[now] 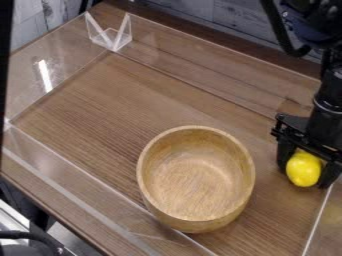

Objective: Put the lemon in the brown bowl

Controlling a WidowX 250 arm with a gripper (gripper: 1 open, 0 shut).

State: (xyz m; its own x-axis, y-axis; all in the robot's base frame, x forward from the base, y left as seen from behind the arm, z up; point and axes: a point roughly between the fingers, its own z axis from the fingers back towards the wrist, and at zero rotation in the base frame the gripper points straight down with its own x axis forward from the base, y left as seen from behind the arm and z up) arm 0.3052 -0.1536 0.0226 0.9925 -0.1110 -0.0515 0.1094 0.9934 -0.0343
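Gripper [307, 163] lowered with fingers spread astride the lemon [305, 170], not yet clenched, beside the empty brown bowl [197, 177].

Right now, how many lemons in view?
1. The small bright yellow lemon sits on the wooden table to the right of the large round light-brown wooden bowl, between the fingers of the black end effector. The bowl's inside is empty.

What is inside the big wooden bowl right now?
Nothing. The brown bowl shows only bare wood grain inside, though its near wall hides a strip of the inside. The lemon sits outside on the table, under the gripper.
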